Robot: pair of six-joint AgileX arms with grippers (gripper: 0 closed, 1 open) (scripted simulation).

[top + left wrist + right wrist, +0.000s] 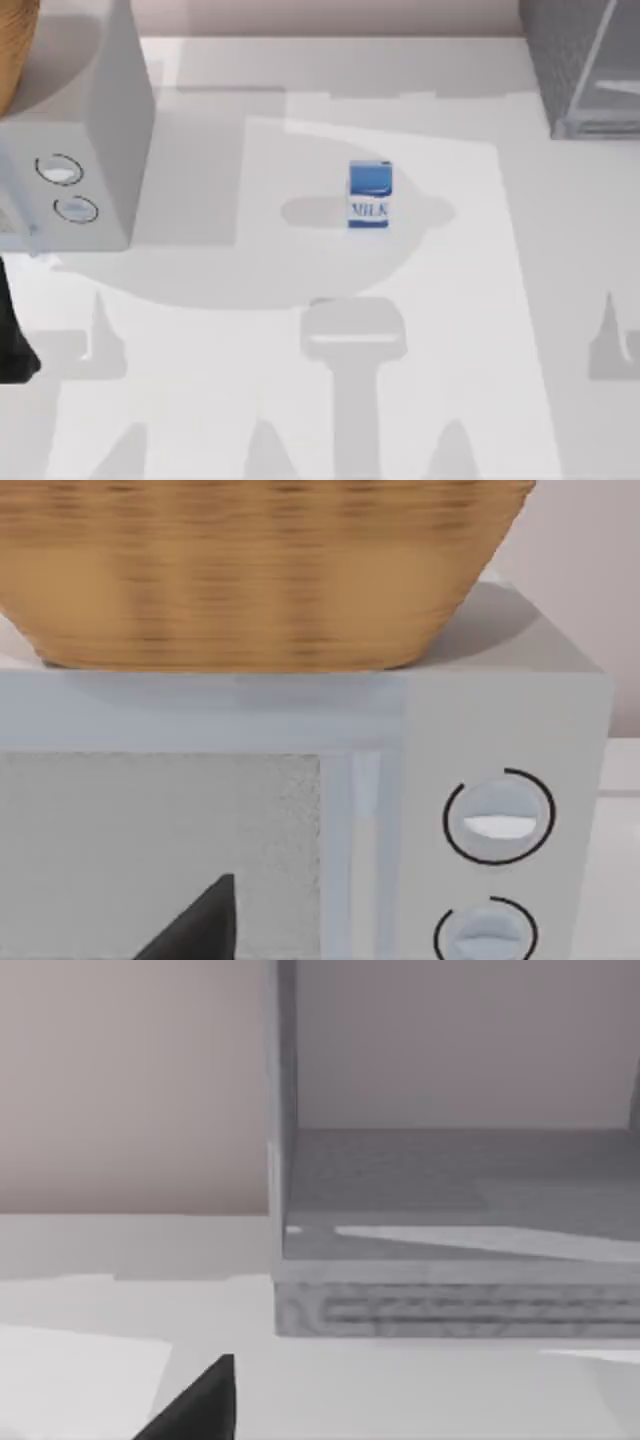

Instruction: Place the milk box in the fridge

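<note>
Far left: pale grey box with two round dials point(75, 180), woven tan basket point(250, 570) on top. Centre table: small blue-and-white milk box point(369, 195), upright, untouched. Far right corner: dark-grey speckled fridge point(585, 65). Nothing done; grasp and placement remain. Gripper openings cannot be told.

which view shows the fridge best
The right wrist view: it looks straight at the fridge, showing its light frame edge, the speckled base and the floor inside. The top view catches just a corner of it at the table's far right. The left wrist view faces the box with two dials instead.
</note>
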